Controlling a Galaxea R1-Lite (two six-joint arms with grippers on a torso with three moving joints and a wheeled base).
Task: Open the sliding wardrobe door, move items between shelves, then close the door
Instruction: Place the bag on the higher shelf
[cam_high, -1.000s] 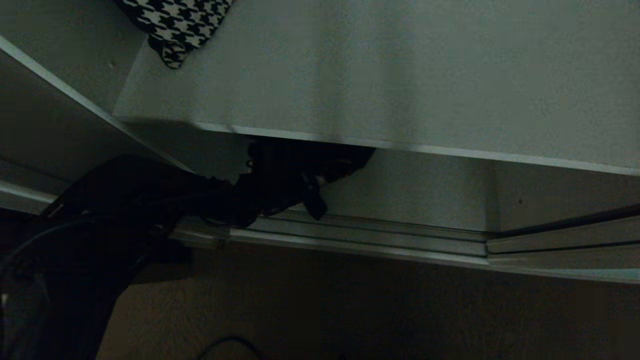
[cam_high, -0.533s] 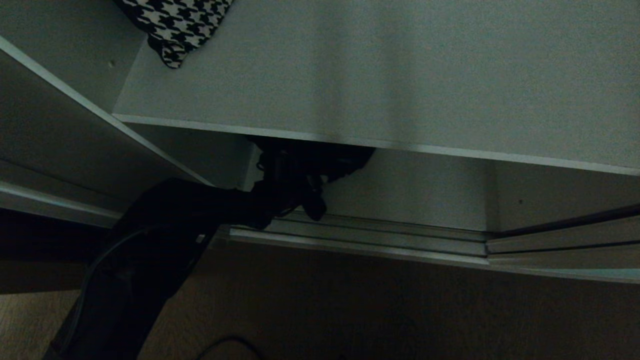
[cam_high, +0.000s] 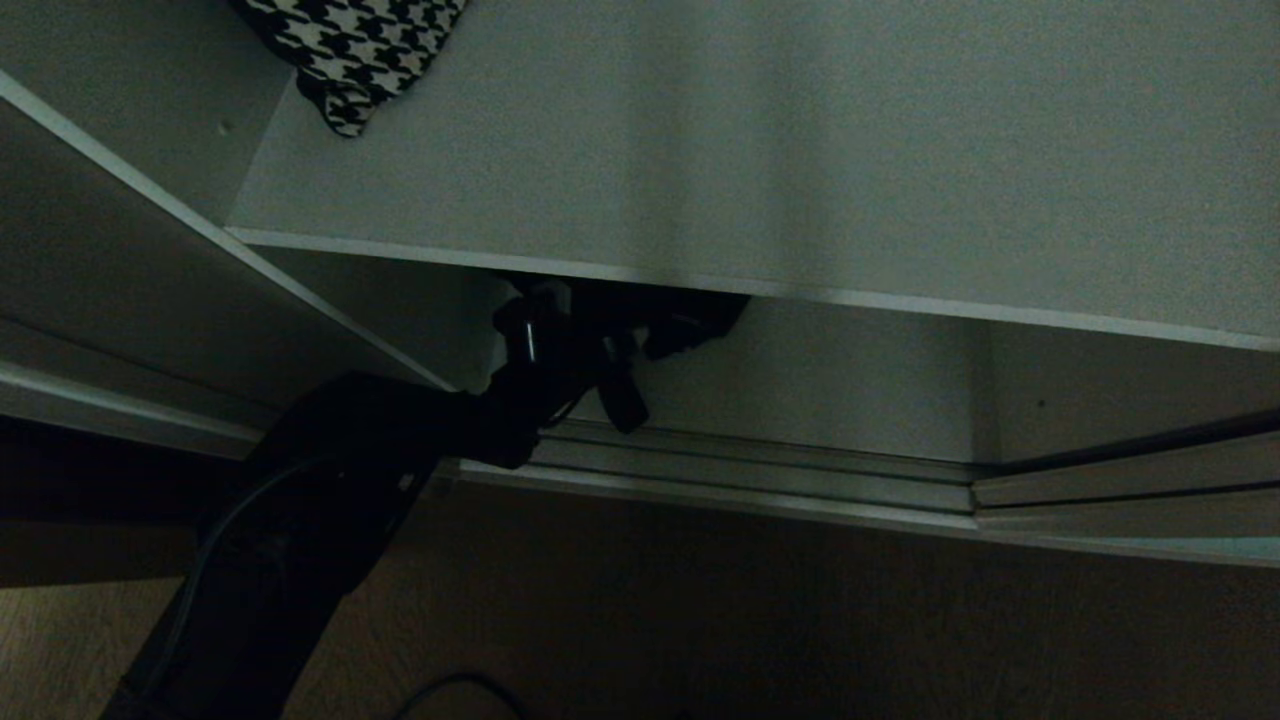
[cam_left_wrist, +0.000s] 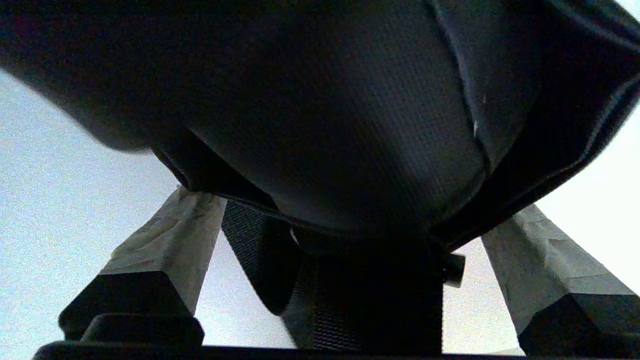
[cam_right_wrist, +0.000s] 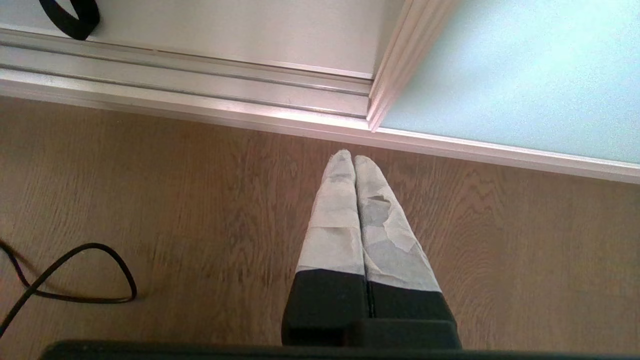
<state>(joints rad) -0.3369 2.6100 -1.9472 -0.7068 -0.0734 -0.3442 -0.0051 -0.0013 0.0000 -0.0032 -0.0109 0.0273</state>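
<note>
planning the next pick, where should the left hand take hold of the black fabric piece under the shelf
Likely the bunched body of the black fabric piece, not the dangling strap. Come in level from the open wardrobe front, beneath the upper shelf. The left hand already straddles the bulk with fingers spread wide.

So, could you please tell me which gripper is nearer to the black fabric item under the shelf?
Left. The left gripper is right at the black fabric item; the right gripper hangs over the floor outside the wardrobe.
</note>
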